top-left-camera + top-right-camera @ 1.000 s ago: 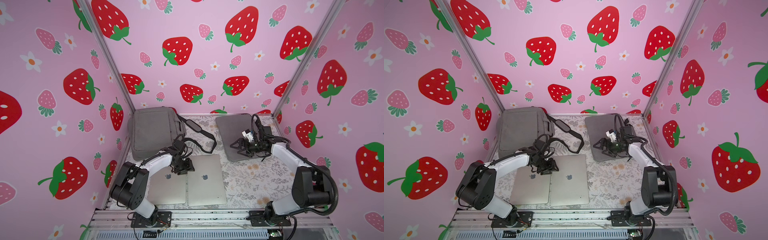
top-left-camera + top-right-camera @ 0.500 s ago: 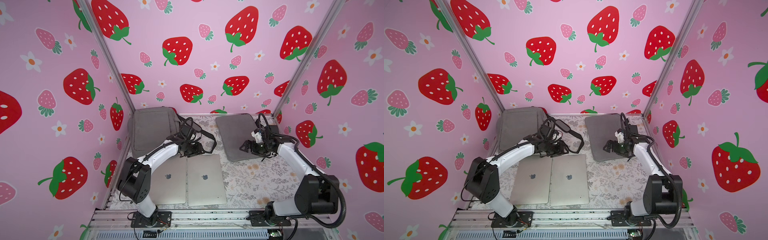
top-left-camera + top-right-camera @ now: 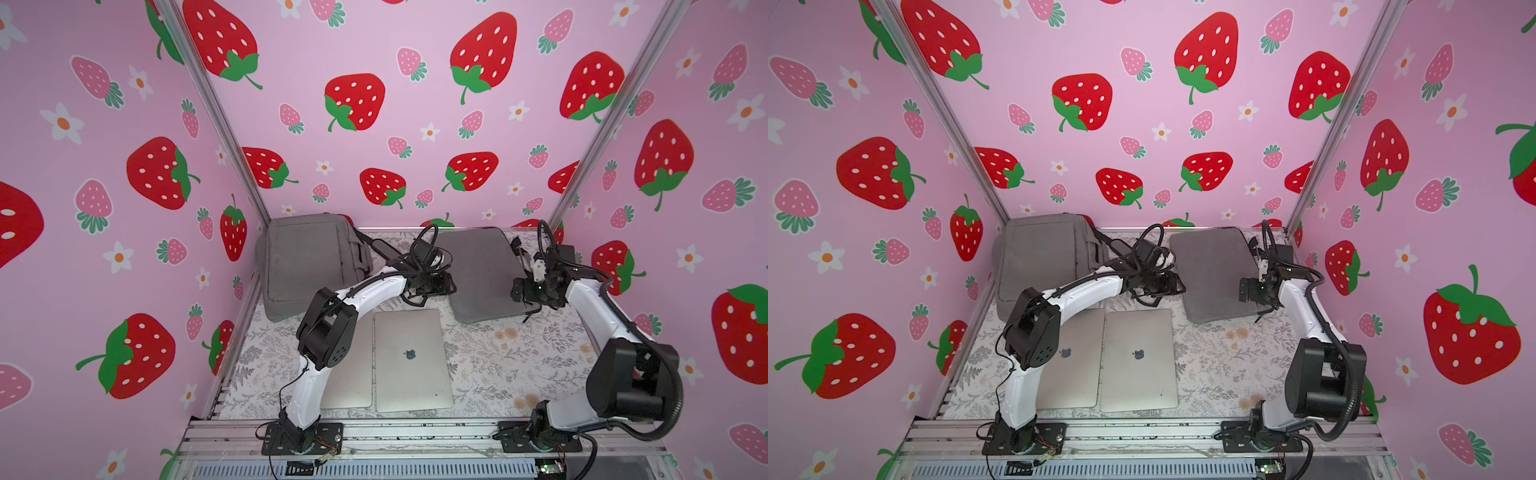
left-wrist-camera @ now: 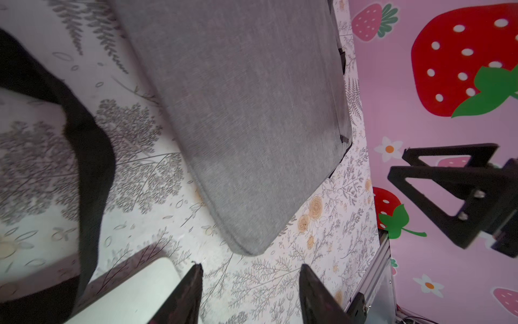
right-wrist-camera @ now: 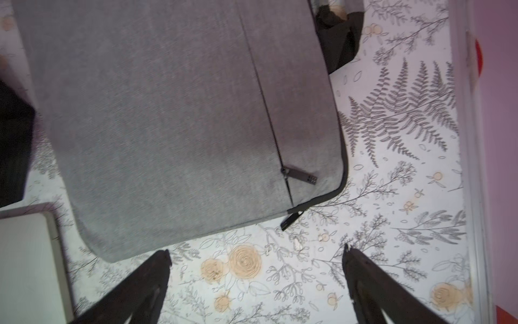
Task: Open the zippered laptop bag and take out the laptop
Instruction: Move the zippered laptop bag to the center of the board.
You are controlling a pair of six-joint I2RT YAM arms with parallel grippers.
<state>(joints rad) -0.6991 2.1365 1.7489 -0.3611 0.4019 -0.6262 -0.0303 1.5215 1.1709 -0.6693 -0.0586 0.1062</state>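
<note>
Left arm point(image 3: 365, 291) just swung off the laptops point(image 3: 411, 357) to the grey zipped bag point(image 3: 482, 270), left jaws half-open, right jaws wide, both empty; unzipping's next.

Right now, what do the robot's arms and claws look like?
Both arms, the left arm and right arm, have white curved shells, chunky black joints and black cables looping along them. The left gripper and right gripper have triangular black fingers.

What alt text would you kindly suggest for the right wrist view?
A grey zippered laptop sleeve lies on a floral tablecloth, a zipper pull near its corner. The right gripper, open and empty, hovers beyond the sleeve's edge.
</note>
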